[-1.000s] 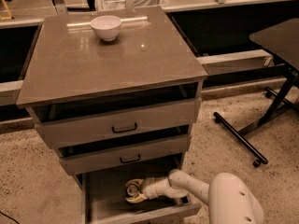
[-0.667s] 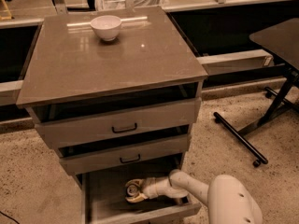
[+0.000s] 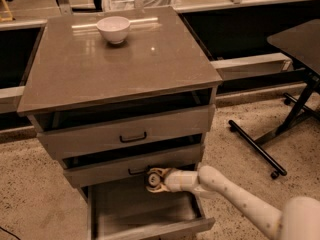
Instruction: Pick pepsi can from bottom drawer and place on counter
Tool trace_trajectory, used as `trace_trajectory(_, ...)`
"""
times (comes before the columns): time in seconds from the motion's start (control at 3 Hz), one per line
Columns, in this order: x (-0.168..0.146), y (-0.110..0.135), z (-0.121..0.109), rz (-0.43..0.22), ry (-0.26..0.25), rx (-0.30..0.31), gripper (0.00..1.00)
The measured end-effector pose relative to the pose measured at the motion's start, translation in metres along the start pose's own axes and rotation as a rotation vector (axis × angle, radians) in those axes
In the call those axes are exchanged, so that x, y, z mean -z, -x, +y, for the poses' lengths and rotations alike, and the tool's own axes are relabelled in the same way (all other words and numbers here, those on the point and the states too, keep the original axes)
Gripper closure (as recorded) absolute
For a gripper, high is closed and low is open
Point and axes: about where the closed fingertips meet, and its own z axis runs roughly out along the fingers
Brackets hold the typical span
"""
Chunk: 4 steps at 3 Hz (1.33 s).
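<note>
The bottom drawer (image 3: 125,215) is pulled open at the foot of the grey cabinet, and its grey floor shows nothing lying on it. My gripper (image 3: 156,180) reaches in from the right and hangs over the back of this drawer, just in front of the middle drawer's front. I cannot make out the pepsi can; it is either hidden at the gripper or out of view. The counter (image 3: 150,69) is the glossy grey-brown top of the cabinet, well above the gripper.
A white bowl (image 3: 113,29) stands at the back of the counter. The two upper drawers (image 3: 125,133) with black handles are slightly ajar. A dark table (image 3: 300,39) with black legs (image 3: 255,146) stands to the right on the speckled floor.
My gripper has risen from low inside the bottom drawer to just below the middle drawer's front. Cabinet and bowl have not moved.
</note>
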Motion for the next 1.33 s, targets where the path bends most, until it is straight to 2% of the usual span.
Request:
trace_trajectory(0.33, 0.018, 0.012, -0.015, 0.032, -0.036, 0.045, 1.00)
trace_trajectory(0.67, 0.017, 0.012, -0.015, 0.031, -0.035, 0.044, 1.00)
trace_trajectory(1.0, 0.019, 0.020, -0.004, 0.051, -0.031, 0.033, 1.00)
trace_trajectory(1.33, 0.025, 0.044, 0.023, 0.077, -0.039, 0.007, 1.00)
